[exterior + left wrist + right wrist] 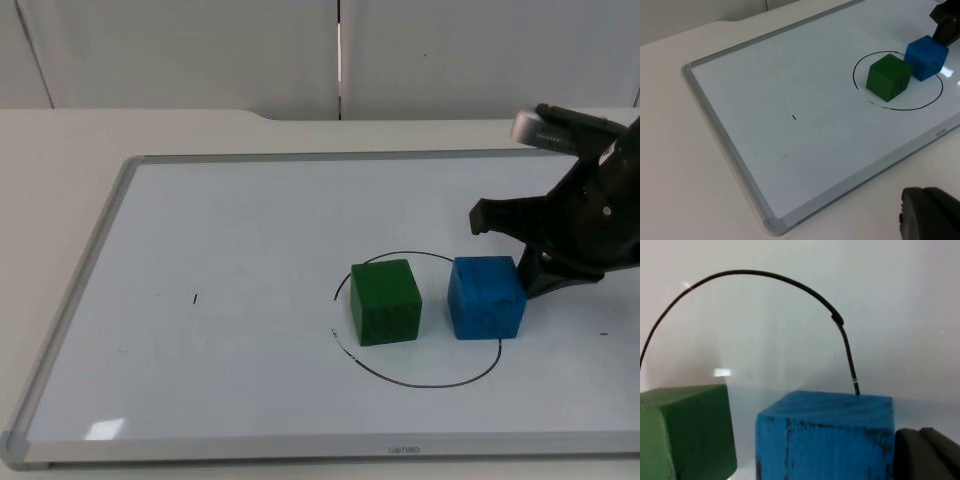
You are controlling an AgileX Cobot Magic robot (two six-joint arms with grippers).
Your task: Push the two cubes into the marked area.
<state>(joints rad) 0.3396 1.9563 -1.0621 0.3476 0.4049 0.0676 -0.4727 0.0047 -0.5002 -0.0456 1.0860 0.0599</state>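
Observation:
A black circle (420,383) is drawn on the whiteboard (250,220). The green cube (386,301) stands inside it, near its left side. The blue cube (486,297) straddles the circle's right edge, a small gap from the green one. My right gripper (505,252) is low over the board just right of the blue cube, closed, with one finger against the cube's right side. Up close, the right wrist view has the blue cube (825,437), the green cube (685,432) and the circle line (790,282). My left gripper (930,215) waits off the board's near corner, far from the green cube (888,76) and blue cube (926,57).
The whiteboard has a grey frame (80,280) and lies on a beige table. A small black mark (195,298) sits on the board's left half. Behind the table stands the grey partition wall (200,50).

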